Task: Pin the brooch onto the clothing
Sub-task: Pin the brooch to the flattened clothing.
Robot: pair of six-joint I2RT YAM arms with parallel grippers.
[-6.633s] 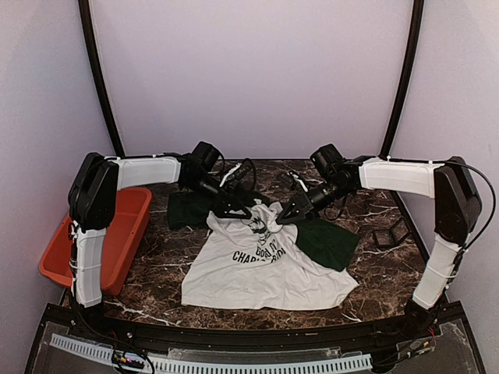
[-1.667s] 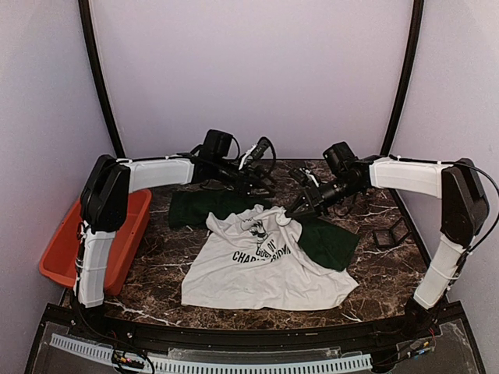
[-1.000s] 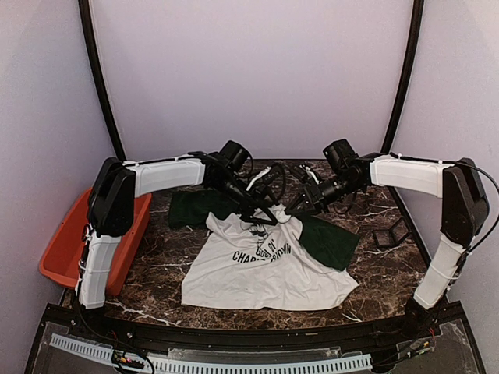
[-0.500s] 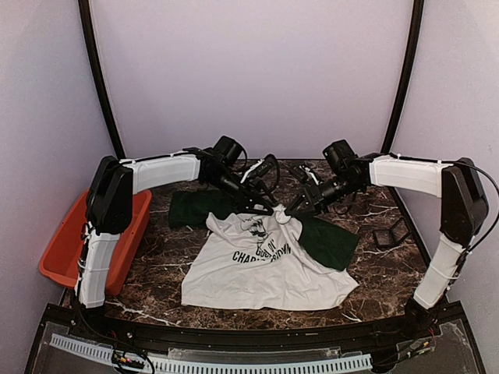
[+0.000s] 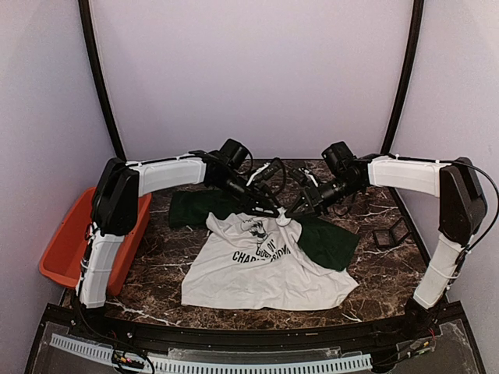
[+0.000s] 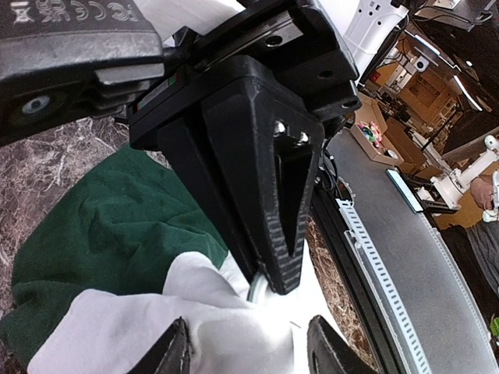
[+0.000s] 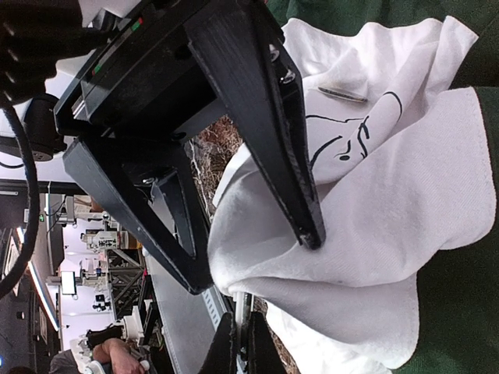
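Orange bin [image 5: 56,265] at the far left edge, not in play. My left gripper [image 5: 267,206] has its jaws half open with nothing between them, and hovers right at the raised bunch of cloth. The T-shirt [image 5: 265,269] lies mid-counter [image 5: 156,261], print up, chest area pulled into a peak. My right gripper [image 5: 291,213] has its jaws pressed together on a thin silvery bit that goes into that white fold, holding it up. The silvery bit [image 6: 254,290] shows at their tips. It's probably the brooch pin, can't confirm. A silvery sliver [image 7: 341,93] lies on the cloth by the print, unclear what.

Step, as I judge it: mid-pinning, fold presented. Next move calls for my left jaws to close on the fold just beside the right ones, tensioning the cloth so the pin passes through. Black stand [image 5: 390,234] far right.
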